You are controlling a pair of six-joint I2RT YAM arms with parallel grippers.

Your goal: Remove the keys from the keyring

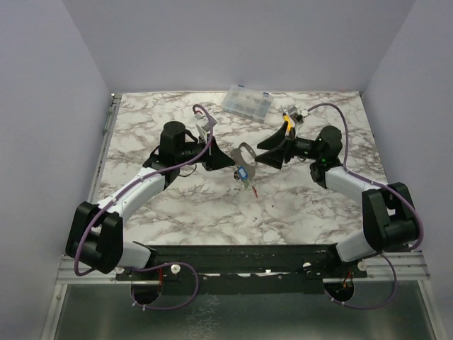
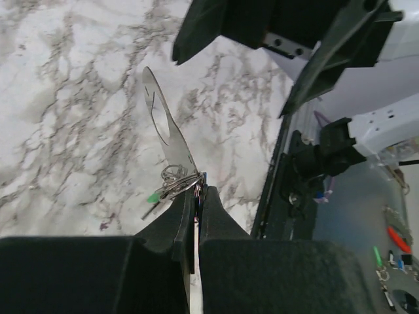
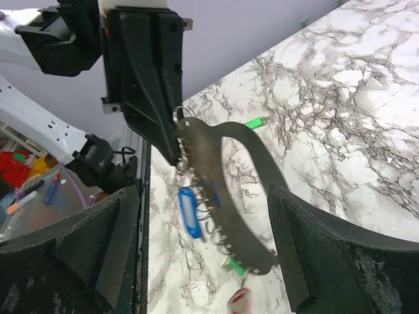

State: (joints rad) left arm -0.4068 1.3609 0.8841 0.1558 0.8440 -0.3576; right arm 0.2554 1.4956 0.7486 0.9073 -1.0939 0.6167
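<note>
The keyring is a flat grey metal loop held up above the marble table between both arms. My left gripper is shut on its one end; in the left wrist view the gripper pinches the ring beside a bunch of small wire rings and a green key. My right gripper is open, with its fingers either side of the ring and not touching it. A blue tag and a green key hang from the ring.
A clear compartment box lies at the far edge of the table. A green piece lies on the marble beyond the ring, and a red-and-white piece shows below it. The black rail runs along the near edge.
</note>
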